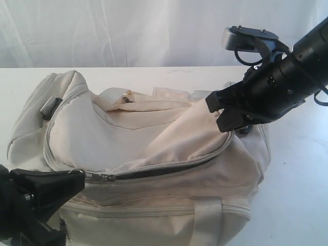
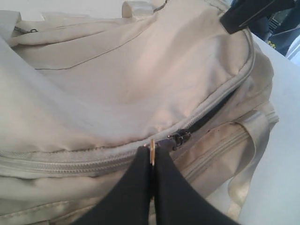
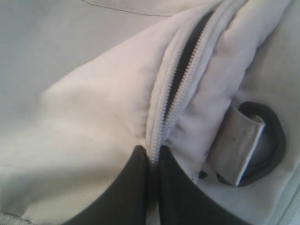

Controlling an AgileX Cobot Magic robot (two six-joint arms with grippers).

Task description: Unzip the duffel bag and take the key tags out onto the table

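Note:
The cream-beige duffel bag (image 1: 138, 154) lies on the white table (image 1: 302, 174). Its front zipper (image 1: 169, 169) is parted along the right stretch, showing a dark slit. My left gripper (image 1: 77, 177) is shut on the metal zipper pull (image 2: 152, 152), just left of the slider (image 2: 180, 138). My right gripper (image 1: 223, 115) is shut on the bag's fabric at the closed end of the zipper (image 3: 153, 147), pinching the zipper tape near a black D-ring (image 3: 267, 140). The key tags are hidden.
A webbing strap (image 1: 207, 220) runs down the bag's front. A side pocket with a grey tab (image 1: 48, 107) is at the bag's left end. White curtain hangs behind the table.

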